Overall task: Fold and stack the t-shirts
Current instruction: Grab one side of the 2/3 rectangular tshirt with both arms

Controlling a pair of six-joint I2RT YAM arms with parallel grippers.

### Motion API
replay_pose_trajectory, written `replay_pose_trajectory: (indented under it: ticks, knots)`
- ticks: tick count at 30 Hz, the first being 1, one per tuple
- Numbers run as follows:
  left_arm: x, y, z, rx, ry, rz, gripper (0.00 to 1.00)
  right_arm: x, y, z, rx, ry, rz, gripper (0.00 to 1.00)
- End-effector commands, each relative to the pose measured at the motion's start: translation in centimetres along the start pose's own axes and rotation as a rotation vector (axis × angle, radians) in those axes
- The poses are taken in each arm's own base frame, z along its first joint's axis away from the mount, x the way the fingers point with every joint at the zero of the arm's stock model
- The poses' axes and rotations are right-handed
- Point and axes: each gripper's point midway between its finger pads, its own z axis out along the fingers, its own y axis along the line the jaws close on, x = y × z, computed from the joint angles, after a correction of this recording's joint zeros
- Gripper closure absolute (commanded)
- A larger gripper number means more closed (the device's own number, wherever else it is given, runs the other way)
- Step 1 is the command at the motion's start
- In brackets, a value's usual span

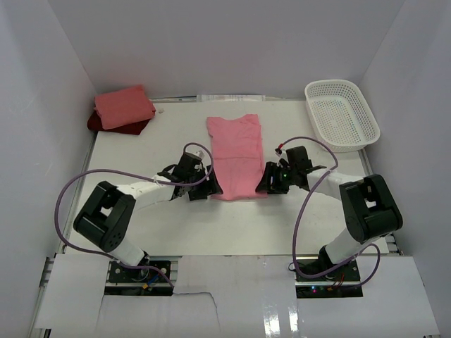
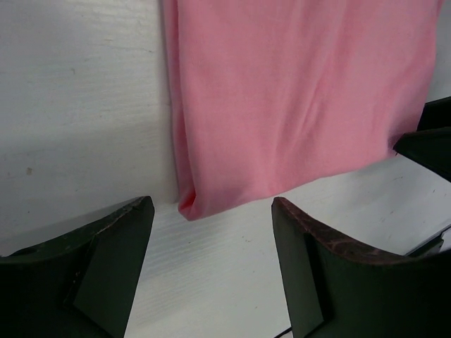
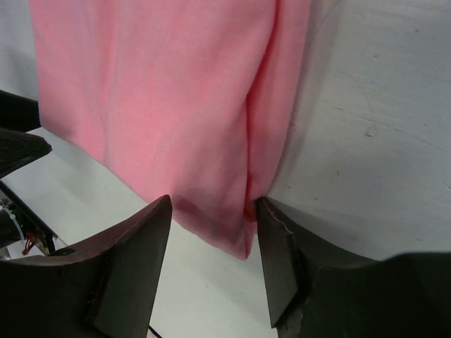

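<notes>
Progress: judged about two-thirds through; two shirts are folded and stacked, and one is part-folded.
Finished stack: salmon pink t-shirt lies folded on top of dark red t-shirt, at the far-left corner of the tabletop.
Shirt in hand: rose pink t-shirt lies flat at the centre of the tabletop, sides turned in to make a narrow strip, neck at the far end, hem at the near end.
Left jaws: open, at the near-left hem corner; in the left wrist view the tip of the corner lies just inside the gap.
Right jaws: open, straddling the near-right hem corner; the cloth touches one inner face, with no pinch made.
Work left: by judgement, fold the strip from near to far, then carry it onto the far-left stack.
Basket: white mesh basket, far right, well apart from the shirts.
Brands and labels: none seen on shirts, basket or arms.
Writing: nothing legible in any view.
</notes>
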Motion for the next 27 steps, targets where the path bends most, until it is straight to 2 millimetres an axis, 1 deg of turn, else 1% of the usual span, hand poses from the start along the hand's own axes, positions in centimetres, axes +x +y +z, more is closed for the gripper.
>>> replay_pose_trajectory:
  ticks: [1, 2, 5, 6, 9, 12, 13, 15, 16, 17, 19, 20, 23, 25, 26, 27]
  knots:
    - [2.5, 2.9, 1.3, -0.091, 0.081, -0.022, 0.21, 2.7, -1.9, -0.1, 0.066, 0.062, 0.026, 0.40]
    - [2.7, 3.0, 1.4, -0.090, 0.087, -0.021, 0.22, 2.7, -1.9, -0.3, 0.069, 0.060, 0.025, 0.38]
    - [3.1, 3.3, 1.6, -0.093, 0.094, -0.029, 0.33, 3.0, -1.9, -0.6, 0.078, 0.061, 0.026, 0.37]
    - [3.2, 3.4, 1.7, -0.098, 0.095, -0.031, 0.38, 3.0, -1.9, -0.7, 0.079, 0.060, 0.027, 0.38]
    - [3.4, 3.7, 1.9, -0.107, 0.098, -0.035, 0.41, 3.4, -2.1, -0.7, 0.084, 0.065, 0.032, 0.42]
    - [3.6, 4.1, 2.1, -0.117, 0.105, -0.036, 0.48, 3.7, -2.4, -0.4, 0.086, 0.068, 0.037, 0.53]
    - [3.6, 4.1, 2.2, -0.116, 0.106, -0.037, 0.56, 3.7, -2.4, -0.3, 0.083, 0.071, 0.038, 0.62]
    - [4.1, 4.4, 2.5, -0.126, 0.121, -0.041, 0.61, 3.8, -2.6, 0.1, 0.078, 0.076, 0.043, 0.71]
    - [4.2, 4.5, 2.6, -0.124, 0.129, -0.042, 0.69, 3.8, -2.3, 0.2, 0.066, 0.077, 0.046, 0.82]
    - [4.3, 4.5, 2.7, -0.124, 0.131, -0.044, 0.72, 3.8, -2.4, 0.4, 0.065, 0.080, 0.047, 0.91]
    - [4.6, 4.6, 2.9, -0.116, 0.142, -0.043, 0.77, 3.7, -2.3, 0.5, 0.056, 0.083, 0.047, 0.92]
    - [4.8, 4.6, 3.0, -0.113, 0.146, -0.042, 0.85, 3.8, -2.3, 0.6, 0.054, 0.085, 0.048, 0.92]
    - [5.4, 4.5, 3.1, -0.090, 0.168, -0.035, 1.00, 4.2, -2.3, 0.4, 0.049, 0.089, 0.044, 0.92]
    - [5.9, 4.3, 2.9, -0.066, 0.186, -0.026, 1.00, 4.7, -2.2, 0.2, 0.041, 0.098, 0.045, 0.92]
    - [6.5, 4.3, 2.7, -0.054, 0.207, -0.028, 1.00, 4.7, -2.1, -0.1, 0.036, 0.094, 0.034, 0.92]
    - [6.8, 4.3, 2.4, -0.045, 0.216, -0.030, 1.00, 5.4, -2.2, -0.3, 0.039, 0.104, 0.036, 0.92]
